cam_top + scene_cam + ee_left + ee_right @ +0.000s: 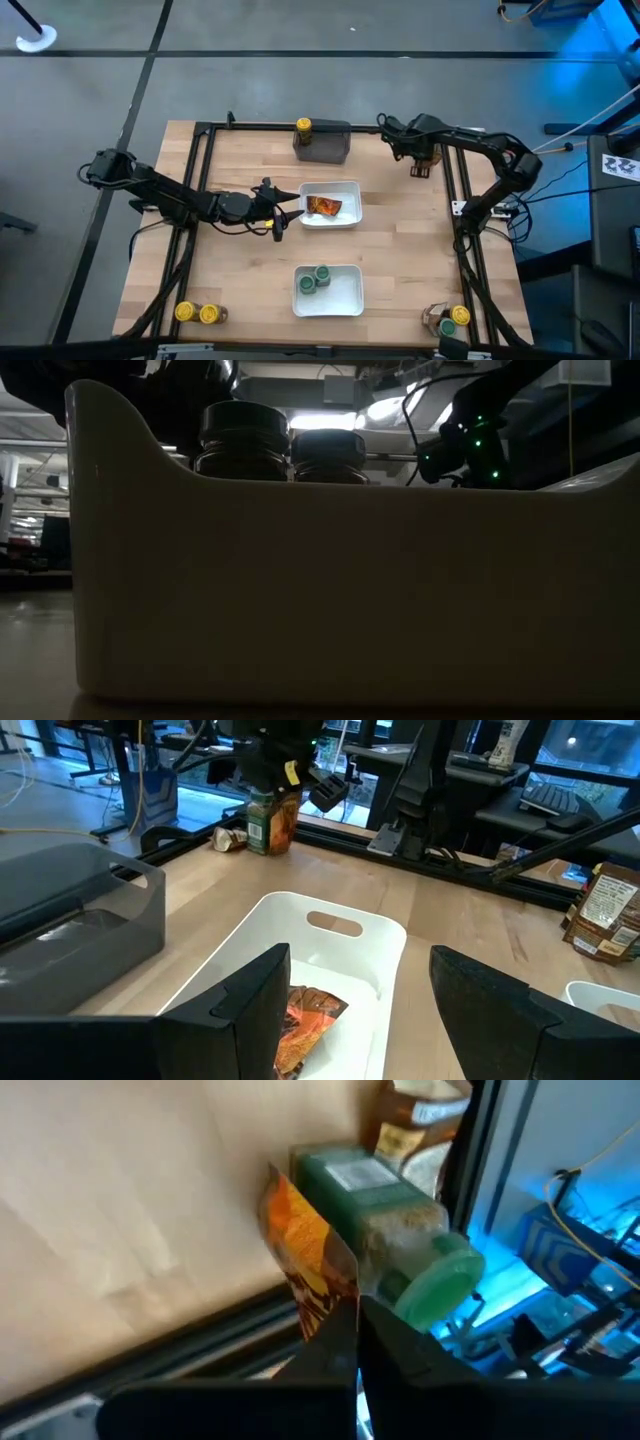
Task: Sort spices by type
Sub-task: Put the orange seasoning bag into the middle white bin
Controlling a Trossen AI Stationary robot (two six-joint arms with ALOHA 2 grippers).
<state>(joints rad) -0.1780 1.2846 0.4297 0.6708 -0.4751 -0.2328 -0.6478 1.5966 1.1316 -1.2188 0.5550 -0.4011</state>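
Tabletop: four yellow-lidded jars (303,126)

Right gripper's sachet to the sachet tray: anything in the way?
Nothing visible. Bare table lies between the right gripper, shut on the sachet, and the tray. The left gripper hangs open at the tray's other side; a green-lid jar touches the sachet.
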